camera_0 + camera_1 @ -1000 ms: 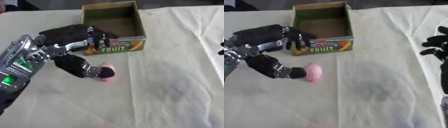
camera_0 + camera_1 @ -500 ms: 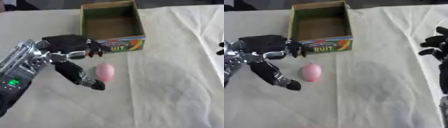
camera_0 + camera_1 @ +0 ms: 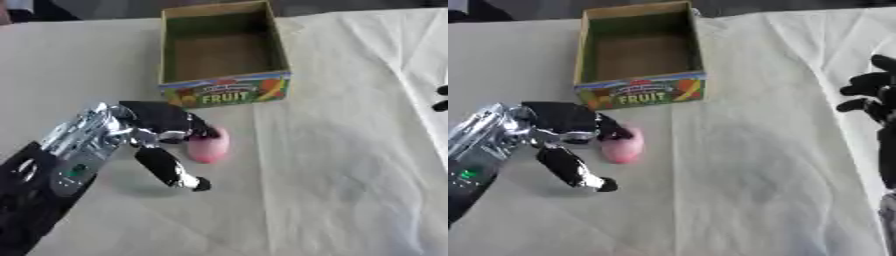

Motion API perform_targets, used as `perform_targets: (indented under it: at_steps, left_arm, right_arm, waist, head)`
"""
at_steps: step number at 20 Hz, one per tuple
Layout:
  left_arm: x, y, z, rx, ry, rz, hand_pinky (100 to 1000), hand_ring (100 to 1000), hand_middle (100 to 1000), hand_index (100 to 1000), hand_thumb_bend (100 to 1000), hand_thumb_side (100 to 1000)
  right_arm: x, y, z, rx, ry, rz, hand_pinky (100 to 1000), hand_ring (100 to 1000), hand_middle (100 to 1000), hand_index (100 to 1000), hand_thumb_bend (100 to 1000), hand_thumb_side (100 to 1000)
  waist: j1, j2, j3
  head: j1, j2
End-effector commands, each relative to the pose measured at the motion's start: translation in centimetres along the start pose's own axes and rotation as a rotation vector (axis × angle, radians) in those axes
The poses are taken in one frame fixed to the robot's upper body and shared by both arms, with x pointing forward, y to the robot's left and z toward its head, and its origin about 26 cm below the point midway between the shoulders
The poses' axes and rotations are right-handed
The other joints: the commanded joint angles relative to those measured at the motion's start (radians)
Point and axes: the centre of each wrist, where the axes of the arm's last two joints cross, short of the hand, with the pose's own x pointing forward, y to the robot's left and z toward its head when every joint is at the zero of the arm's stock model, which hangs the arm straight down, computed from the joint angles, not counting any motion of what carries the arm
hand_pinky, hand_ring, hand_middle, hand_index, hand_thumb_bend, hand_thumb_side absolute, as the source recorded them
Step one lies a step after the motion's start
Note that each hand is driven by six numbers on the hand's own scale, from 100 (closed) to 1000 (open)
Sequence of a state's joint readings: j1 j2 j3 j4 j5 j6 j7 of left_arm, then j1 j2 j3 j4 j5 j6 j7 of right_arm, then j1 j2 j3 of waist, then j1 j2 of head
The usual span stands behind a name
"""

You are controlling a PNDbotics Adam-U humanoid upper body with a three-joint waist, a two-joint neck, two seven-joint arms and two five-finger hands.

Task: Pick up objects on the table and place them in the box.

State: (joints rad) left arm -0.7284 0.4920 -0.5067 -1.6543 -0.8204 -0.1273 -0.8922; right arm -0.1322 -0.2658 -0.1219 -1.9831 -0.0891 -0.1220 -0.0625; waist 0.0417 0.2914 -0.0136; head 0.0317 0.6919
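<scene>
A pink egg-shaped object (image 3: pixel 209 145) lies on the cloth just in front of the open cardboard box (image 3: pixel 225 93) with FRUIT printed on its front; the box looks empty inside. My left hand (image 3: pixel 156 124) comes in from the lower left. Its fingers bend toward the pink object and touch its upper left side, while the thumb (image 3: pixel 174 170) sticks out below, apart from the object. My right hand (image 3: pixel 874 99) rests open at the right edge, fingers pointing left, far from both.
A pale cloth (image 3: pixel 350 165) with a few folds covers the whole table. The box stands at the far middle. A dark edge runs behind the table at the top.
My left hand has pulled back from the box front and dropped lower. Its fingers now meet the pink object from the left. The object has barely moved.
</scene>
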Motion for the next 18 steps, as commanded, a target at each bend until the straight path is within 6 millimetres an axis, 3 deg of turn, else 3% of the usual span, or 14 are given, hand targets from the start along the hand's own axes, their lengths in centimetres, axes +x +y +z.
perform_targets:
  at_steps: [1,13,18]
  left_arm:
    - [-0.3,0.7,0.4,0.015,0.036,-0.039,525,734,849,1000,462,837]
    - [0.7,3.6,3.9,0.258,0.074,-0.082,511,708,827,1000,349,826]
    - [0.5,3.8,3.8,0.271,0.104,-0.073,512,712,833,1000,364,843]
  right_arm:
    - [0.6,0.0,-0.4,0.007,-0.024,0.011,514,623,589,827,100,1000]
    - [0.6,0.1,-0.3,0.019,-0.008,0.012,514,624,589,828,100,1000]
    - [0.5,0.2,-0.3,0.026,-0.007,0.008,514,624,589,829,100,1000]
  waist:
    - [-0.001,-0.012,-0.001]
    - [-0.002,-0.012,0.008]
    - [-0.003,-0.012,0.006]
  head:
    - [-0.003,-0.002]
    - [-0.013,-0.004]
    - [-0.011,-0.005]
